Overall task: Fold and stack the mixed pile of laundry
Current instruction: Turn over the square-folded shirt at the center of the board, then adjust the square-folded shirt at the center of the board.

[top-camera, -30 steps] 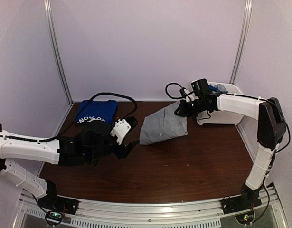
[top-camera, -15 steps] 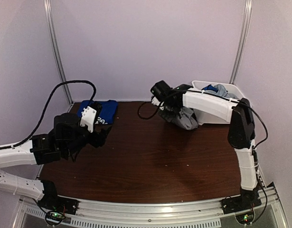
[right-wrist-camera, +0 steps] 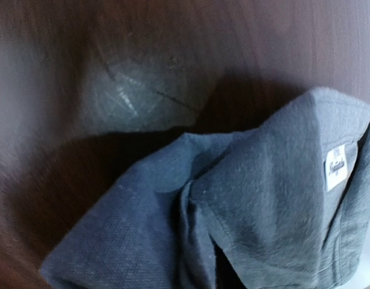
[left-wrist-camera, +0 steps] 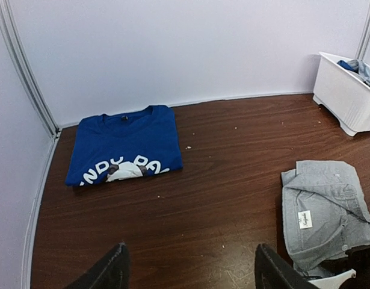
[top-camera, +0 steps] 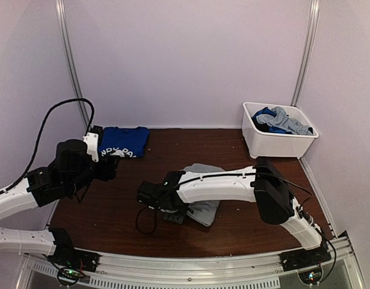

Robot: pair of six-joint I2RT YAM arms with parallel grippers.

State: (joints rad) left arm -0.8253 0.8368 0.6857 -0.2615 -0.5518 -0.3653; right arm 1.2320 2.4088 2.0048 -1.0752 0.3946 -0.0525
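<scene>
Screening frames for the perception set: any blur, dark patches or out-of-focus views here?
Right wrist: very close and dim, the grey shirt looks soft, the table at upper left is smeared, and there is heavy shadow along the cloth's edge. Left wrist: sharp and evenly lit, the white print on the blue shirt is crisp. Top external: even light, slightly soft, no glare.

Far middle of the table (top-camera: pixel 191 147) is bare. The blue shirt (top-camera: pixel 123 143) blocks far left, the white bin (top-camera: pixel 278 146) far right, the grey shirt (top-camera: pixel 206 211) and right arm (top-camera: pixel 221 183) near middle.
</scene>
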